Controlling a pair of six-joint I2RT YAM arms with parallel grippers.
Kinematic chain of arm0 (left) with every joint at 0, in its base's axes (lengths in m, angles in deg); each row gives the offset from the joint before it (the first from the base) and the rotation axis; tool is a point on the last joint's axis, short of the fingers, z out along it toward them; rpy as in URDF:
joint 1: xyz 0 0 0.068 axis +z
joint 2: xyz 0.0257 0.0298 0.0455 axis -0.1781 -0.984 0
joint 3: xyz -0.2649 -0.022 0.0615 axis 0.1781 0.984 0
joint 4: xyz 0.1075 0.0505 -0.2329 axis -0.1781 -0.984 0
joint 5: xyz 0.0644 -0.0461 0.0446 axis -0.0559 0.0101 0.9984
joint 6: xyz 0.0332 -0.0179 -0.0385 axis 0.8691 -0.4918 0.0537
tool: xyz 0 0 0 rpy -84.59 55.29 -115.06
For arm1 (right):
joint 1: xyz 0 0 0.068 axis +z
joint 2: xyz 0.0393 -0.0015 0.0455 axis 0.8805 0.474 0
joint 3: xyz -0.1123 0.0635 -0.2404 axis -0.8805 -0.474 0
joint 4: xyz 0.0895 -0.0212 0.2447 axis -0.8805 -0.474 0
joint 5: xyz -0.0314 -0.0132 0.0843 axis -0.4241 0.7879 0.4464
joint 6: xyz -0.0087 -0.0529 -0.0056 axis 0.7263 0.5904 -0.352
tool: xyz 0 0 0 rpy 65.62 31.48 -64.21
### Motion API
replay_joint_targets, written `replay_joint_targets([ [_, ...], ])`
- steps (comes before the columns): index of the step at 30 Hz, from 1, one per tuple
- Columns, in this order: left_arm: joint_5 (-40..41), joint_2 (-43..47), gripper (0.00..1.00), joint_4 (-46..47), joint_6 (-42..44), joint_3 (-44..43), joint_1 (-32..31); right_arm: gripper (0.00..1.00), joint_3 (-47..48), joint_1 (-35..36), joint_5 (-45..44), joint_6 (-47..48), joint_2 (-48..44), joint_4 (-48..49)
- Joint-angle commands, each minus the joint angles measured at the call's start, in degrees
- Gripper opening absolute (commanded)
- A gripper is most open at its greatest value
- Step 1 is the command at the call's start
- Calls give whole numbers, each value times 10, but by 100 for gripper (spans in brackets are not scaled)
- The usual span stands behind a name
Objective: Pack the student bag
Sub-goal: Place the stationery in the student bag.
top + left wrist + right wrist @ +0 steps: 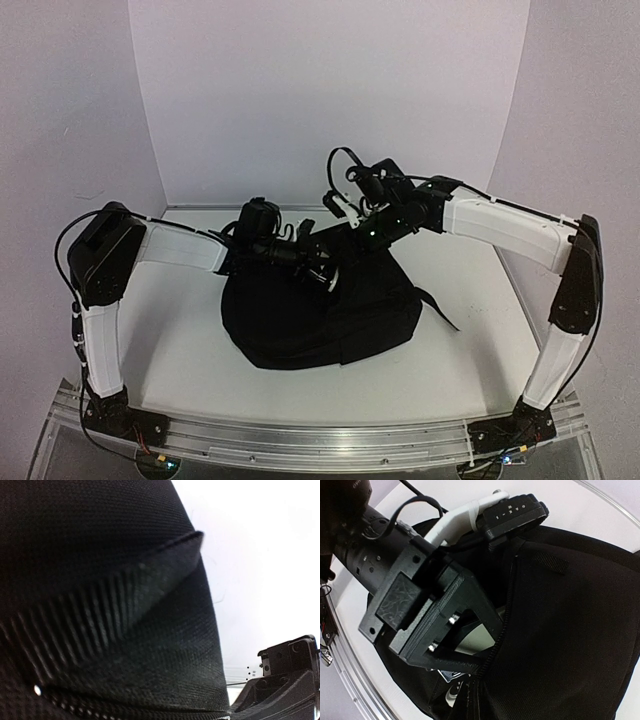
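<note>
The student bag (320,320) is matt black woven cloth; the table (180,350) is smooth.

The left arm (98,345) and right arm (505,228) are white with black joints, thin black cables (420,499) and small shiny screws (453,620).

Bright even light, blurry wrist close-ups

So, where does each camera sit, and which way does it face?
Top external: above and behind the bases, facing the table; left arm and right arm meet over the student bag.
Left wrist: pressed close to bag fabric; own jaws unclear.
Right wrist: faces the left arm's end at the bag's zipper.
Shared: all show the bag.
</note>
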Motion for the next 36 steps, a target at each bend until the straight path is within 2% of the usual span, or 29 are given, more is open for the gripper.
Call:
replay_joint_targets([
  [1, 78, 13, 0, 113, -25, -11, 13, 0, 1, 10, 45, -13, -26, 10],
  [4, 139, -1, 0, 126, -32, -8, 5, 0, 13, 10, 50, -26, -18, 12],
  [7, 162, -20, 1, 163, -53, -6, -1, 0, 25, 10, 38, -33, -8, 12],
  [10, 181, -23, 6, 143, -42, -13, -13, 0, 34, 9, 31, -32, -3, 12],
  [11, 180, -22, 11, 129, -38, -16, -14, 0, 37, 9, 30, -31, -2, 12],
  [14, 182, -1, 36, 104, -30, 8, -13, 0, 42, 9, 26, -30, -4, 12],
  [19, 215, 70, 67, 27, -1, 61, -14, 0, 35, 7, 16, -27, -6, 12],
  [23, 239, 104, 70, -54, 13, 62, -15, 0, 36, 5, 14, -27, -5, 12],
  [24, 242, 107, 75, -69, 15, 60, -16, 0, 37, 5, 13, -28, -4, 12],
  [26, 250, 114, 76, -103, 17, 61, -15, 0, 37, 4, 14, -27, -5, 12],
  [29, 255, 122, 69, -124, 19, 67, -15, 0, 40, 4, 13, -26, -6, 12],
  [36, 223, 119, 43, -115, 21, 78, -18, 0, 35, 3, 16, -25, -11, 11],
])
